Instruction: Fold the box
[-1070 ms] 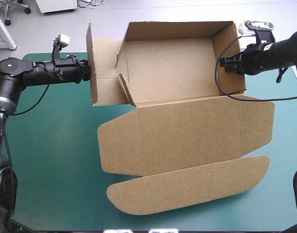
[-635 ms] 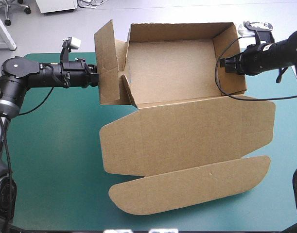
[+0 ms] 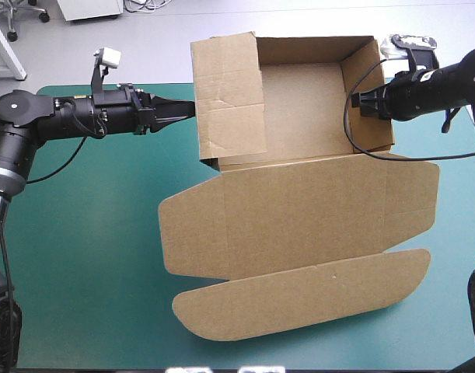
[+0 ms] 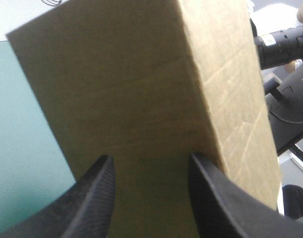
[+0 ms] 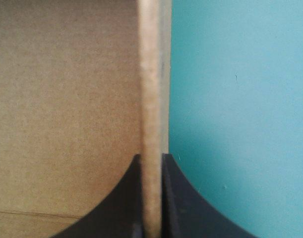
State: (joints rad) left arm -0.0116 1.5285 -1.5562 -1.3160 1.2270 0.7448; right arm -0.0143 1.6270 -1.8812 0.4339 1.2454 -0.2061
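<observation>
Raised flap (image 3: pixel 229 97) is covering the box's (image 3: pixel 299 225) left wall and part of its floor in the high view. Right tool (image 3: pixel 361 103) is pinching the right wall (image 3: pixel 369 78), and its fingertips are showing too small there to make out. In the left wrist view, board is filling most of the view, blurring up close and running off the edges. Cannot tell whether the left tool (image 4: pixel 150 158) is touching it. Tabletop (image 3: pixel 89 256) is getting cut off at the high view's sides and bottom.

Matt brown paper board on the box (image 3: pixel 299 210), centre of the frame: dry, faintly fibrous, lightly creased in places, cut edges paler and rough. Smooth, matt teal-green cover (image 3: pixel 89 256) at lower left. Black fingers (image 4: pixel 89 198): dull, finely grained, plastic-like.
</observation>
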